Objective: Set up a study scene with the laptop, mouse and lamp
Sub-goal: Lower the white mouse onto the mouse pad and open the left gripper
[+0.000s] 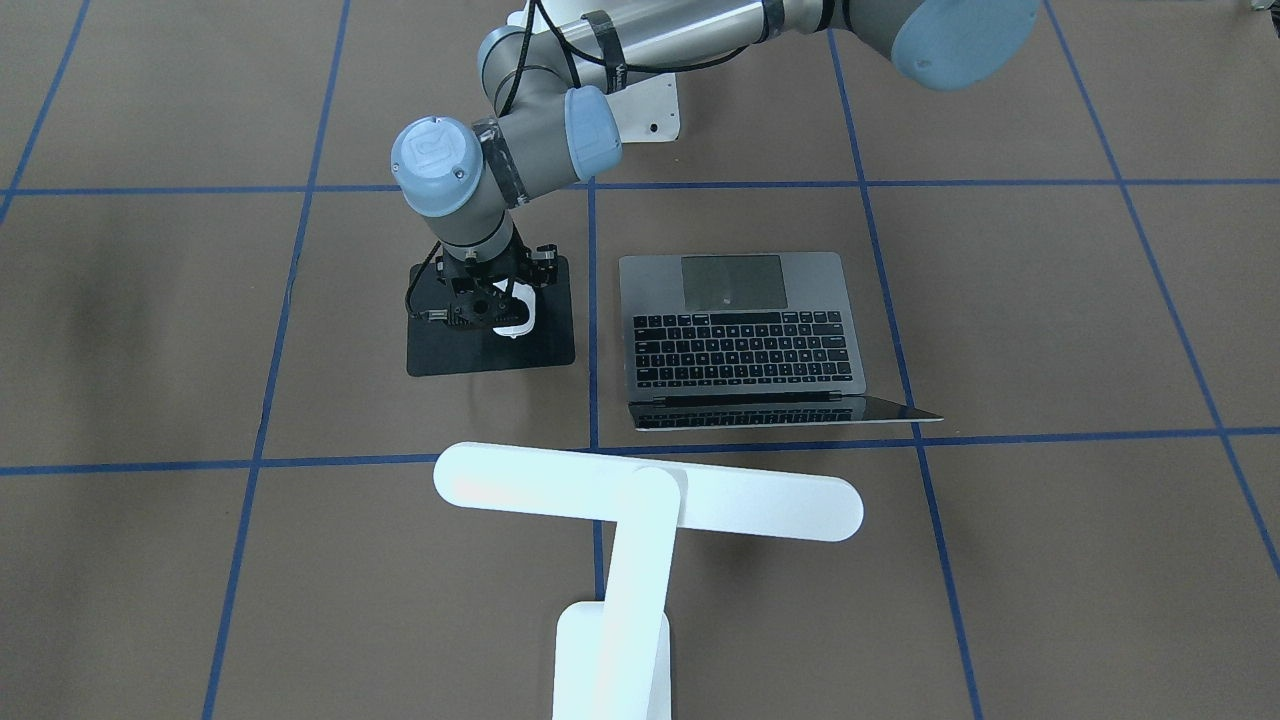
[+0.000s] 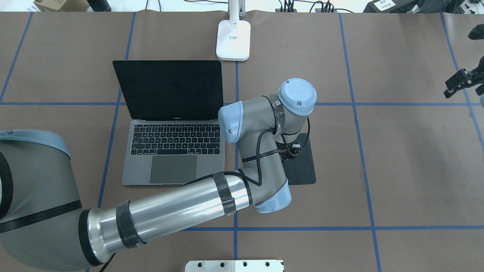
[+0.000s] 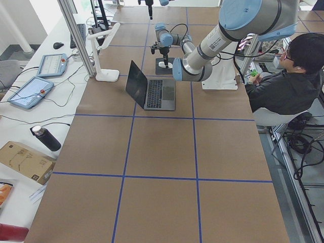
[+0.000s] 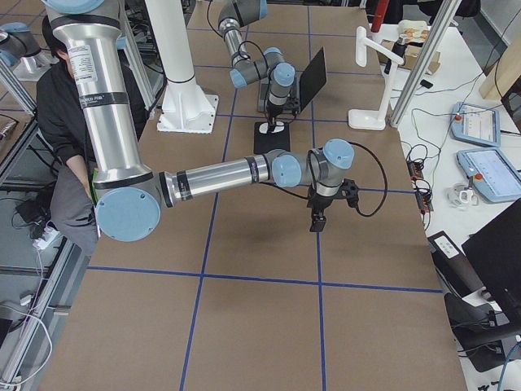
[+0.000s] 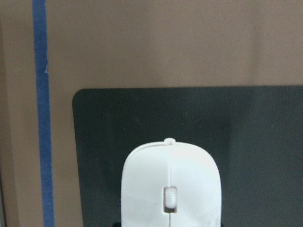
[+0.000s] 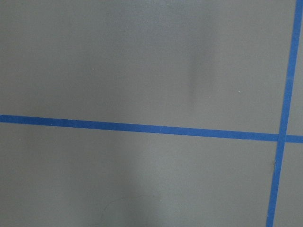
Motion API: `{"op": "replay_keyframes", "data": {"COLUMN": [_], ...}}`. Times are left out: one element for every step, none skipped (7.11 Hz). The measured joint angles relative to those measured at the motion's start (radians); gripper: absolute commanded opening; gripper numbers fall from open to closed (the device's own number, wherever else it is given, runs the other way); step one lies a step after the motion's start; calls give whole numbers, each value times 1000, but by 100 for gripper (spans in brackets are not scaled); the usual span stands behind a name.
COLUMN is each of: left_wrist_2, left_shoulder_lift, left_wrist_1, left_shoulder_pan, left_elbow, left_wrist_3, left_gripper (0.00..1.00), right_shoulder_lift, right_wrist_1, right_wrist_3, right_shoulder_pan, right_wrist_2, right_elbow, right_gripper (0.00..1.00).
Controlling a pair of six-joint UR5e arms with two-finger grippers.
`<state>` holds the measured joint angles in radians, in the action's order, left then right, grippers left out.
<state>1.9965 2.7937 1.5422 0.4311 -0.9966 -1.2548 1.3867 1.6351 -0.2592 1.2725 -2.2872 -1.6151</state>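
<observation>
Glossy white oval mouse [image 5: 170, 187] (grey scroll wheel) lies on a black square mousepad [image 5: 118, 142]; my left hand [image 1: 497, 312] is over it, and grips it.

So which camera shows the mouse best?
The left wrist view: the mouse fills the lower frame, scroll wheel visible, on the black mousepad. Front-facing shows only a white sliver under the left gripper. Overhead, the left arm hides it. The side views show it tiny. The right wrist shows only table.
</observation>
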Motion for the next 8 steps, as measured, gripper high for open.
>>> {"op": "replay_keyframes", "data": {"left_wrist_2": [-6, -10, -13, -14, -16, -20, -23, -24], "left_shoulder_lift": [2, 4, 7, 9, 10, 10, 10, 10], "left_wrist_1": [2, 2, 2, 2, 1, 1, -2, -7], "left_shoulder_pan": [0, 0, 0, 0, 0, 0, 1, 5], "left_elbow": [5, 9, 11, 11, 12, 12, 7, -12], "left_wrist_3": [0, 0, -1, -1, -1, -2, -2, -2], "left_gripper": [78, 91, 93, 93, 93, 93, 96, 99], "right_shoulder_lift": [0, 0, 0, 1, 1, 1, 1, 1], "right_wrist_1": [0, 0, 0, -1, 0, 0, -1, -1], "right_wrist_3": [0, 0, 0, 0, 0, 0, 0, 0], "right_shoulder_pan": [0, -1, -1, -1, -1, -1, -1, 0], "right_wrist_2": [0, 0, 0, 0, 0, 0, 0, -1], "right_elbow": [0, 0, 0, 0, 0, 0, 0, 0], "right_gripper": [99, 99, 99, 99, 99, 99, 99, 99]}}
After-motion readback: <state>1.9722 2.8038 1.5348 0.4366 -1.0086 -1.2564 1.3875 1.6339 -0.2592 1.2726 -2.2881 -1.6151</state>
